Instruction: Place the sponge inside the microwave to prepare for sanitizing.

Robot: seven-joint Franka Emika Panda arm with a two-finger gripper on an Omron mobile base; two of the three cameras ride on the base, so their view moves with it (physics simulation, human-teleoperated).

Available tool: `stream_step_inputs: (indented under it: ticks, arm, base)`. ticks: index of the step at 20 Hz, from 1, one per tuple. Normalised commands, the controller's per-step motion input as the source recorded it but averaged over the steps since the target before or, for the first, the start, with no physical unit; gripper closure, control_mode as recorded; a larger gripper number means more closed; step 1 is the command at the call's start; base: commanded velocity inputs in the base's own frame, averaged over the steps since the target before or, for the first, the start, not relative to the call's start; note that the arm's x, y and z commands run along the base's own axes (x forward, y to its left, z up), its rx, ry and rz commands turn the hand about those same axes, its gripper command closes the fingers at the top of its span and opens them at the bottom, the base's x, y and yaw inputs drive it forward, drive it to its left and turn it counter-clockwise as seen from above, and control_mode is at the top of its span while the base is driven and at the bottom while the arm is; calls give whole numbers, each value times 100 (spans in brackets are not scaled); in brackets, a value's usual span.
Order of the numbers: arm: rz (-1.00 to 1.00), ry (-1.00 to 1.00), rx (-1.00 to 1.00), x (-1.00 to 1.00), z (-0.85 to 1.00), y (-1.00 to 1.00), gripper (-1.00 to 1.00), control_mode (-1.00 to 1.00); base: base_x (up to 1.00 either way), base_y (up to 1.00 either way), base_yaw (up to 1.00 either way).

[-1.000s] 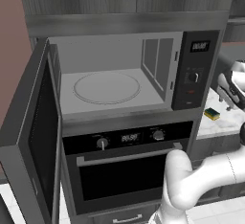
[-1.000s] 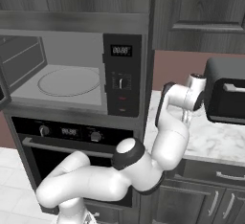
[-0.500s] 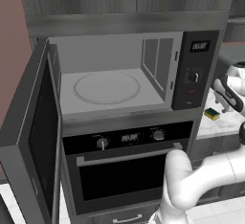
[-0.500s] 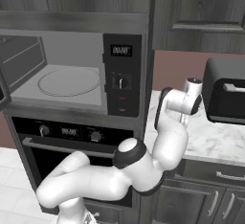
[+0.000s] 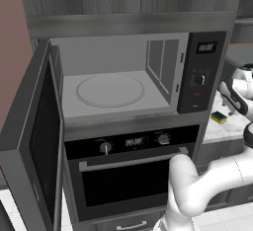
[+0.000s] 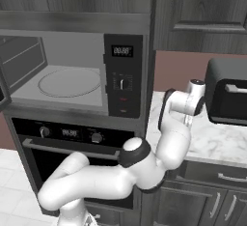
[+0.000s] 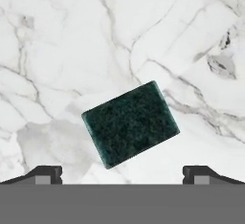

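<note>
One small rectangular sponge (image 7: 130, 123) with dark green scouring top, flat on white marbled worktop (image 7: 72, 41) right of open black microwave (image 5: 118, 77), directly under end effector (image 7: 122, 174) with fingers spread wide and empty, long axis skewed to finger line.

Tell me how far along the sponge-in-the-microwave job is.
Done: the microwave door stands wide open, its turntable bare. In hand: the gripper hovers over the sponge, fingers spread wide either side, nothing gripped. The sponge lies green side up on the marble counter. Left: lower, grip, lift, carry it into the microwave and release.
</note>
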Motion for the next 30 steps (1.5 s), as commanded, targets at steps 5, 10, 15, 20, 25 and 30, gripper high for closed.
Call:
stream_step_inputs:
  ticks: [5,10,15,20,25,30]
  arm:
    - [0,5,0,0,-9,-7,-100,-100]
    - [0,0,0,0,-16,0,-100,-100]
    - [0,0,0,0,-26,1,-100,-100]
    - [0,0,0,0,-20,6,-100,-100]
    - [0,0,1,0,-21,6,-100,-100]
    - [-1,0,0,0,-10,0,-100,-100]
  base:
    - [0,0,0]
    - [0,0,0]
    - [0,0,0]
    - [0,0,0]
    - [0,0,0]
    - [0,0,0]
